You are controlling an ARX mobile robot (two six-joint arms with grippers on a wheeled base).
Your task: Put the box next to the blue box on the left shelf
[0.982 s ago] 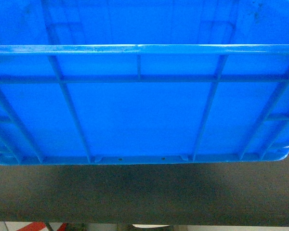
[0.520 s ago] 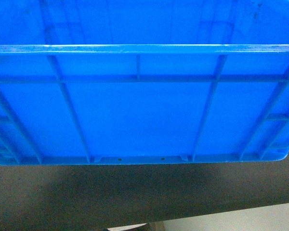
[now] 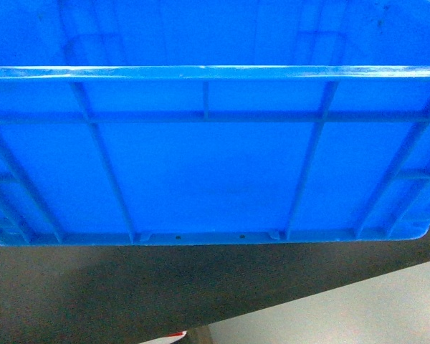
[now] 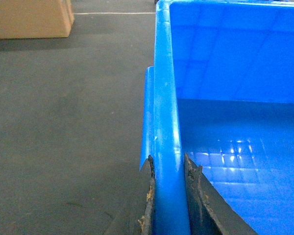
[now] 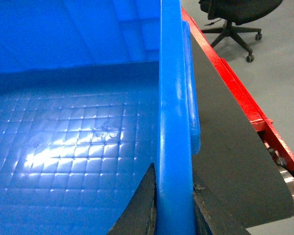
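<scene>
The box [image 3: 215, 172], a large bright blue open-top crate with ribbed sides, fills most of the head view and hangs above a dark surface. My left gripper [image 4: 169, 164] is shut on the box's left rim [image 4: 166, 98], one finger outside and one inside. My right gripper [image 5: 175, 171] is shut on the opposite rim [image 5: 176, 98] in the same way. The crate's inside [image 5: 73, 137] holds nothing. The other blue box and the left shelf are out of view.
A dark belt-like surface [image 5: 225, 147] with a red frame edge [image 5: 235, 83] lies under and right of the crate. Pale grey floor [image 3: 344, 308] shows at lower right. An office chair [image 5: 235, 19] stands beyond. A cardboard box [image 4: 29, 17] sits far left.
The crate keeps its place in the head view, held by both grippers. The ground below it has shifted: the pale floor has spread in at the lower right and the dark surface's edge now slants.
</scene>
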